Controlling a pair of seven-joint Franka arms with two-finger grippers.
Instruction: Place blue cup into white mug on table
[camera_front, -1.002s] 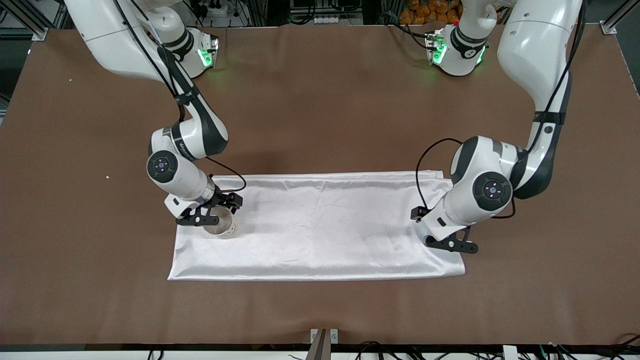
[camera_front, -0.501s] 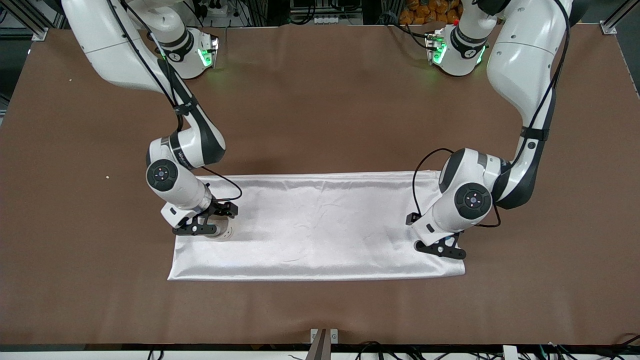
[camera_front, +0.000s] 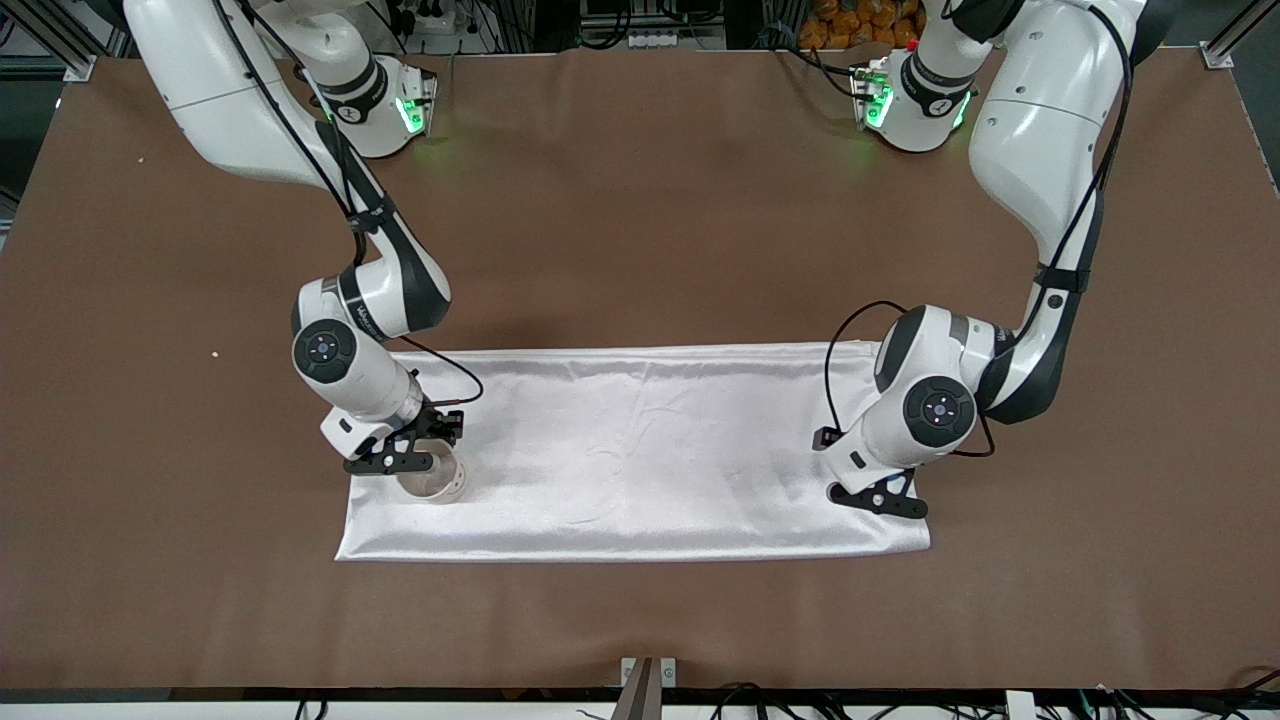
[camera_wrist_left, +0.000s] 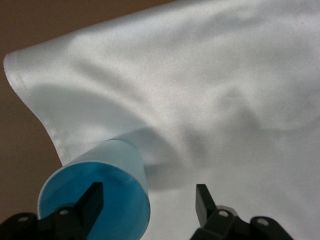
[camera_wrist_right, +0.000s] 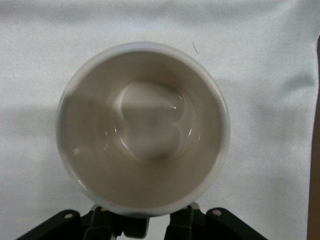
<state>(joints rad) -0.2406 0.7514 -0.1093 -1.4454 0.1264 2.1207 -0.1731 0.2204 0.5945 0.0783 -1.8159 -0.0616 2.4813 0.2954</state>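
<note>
Since cup (camera_wrist_left: 100, 170) must enter mug (camera_wrist_right: 145, 125), each arm takes one: left gripper (camera_wrist_left: 147, 192) released, straddling cup wall at cloth (camera_front: 650, 450) corner; right gripper (camera_front: 405, 458) at mug rim, grip unclear.

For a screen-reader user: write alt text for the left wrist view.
A blue cup stands upright on a white satin cloth, its bright blue inside facing the camera. The left gripper has one finger inside the cup's rim and the other apart over the cloth. The brown table shows past the cloth's corner.
</note>
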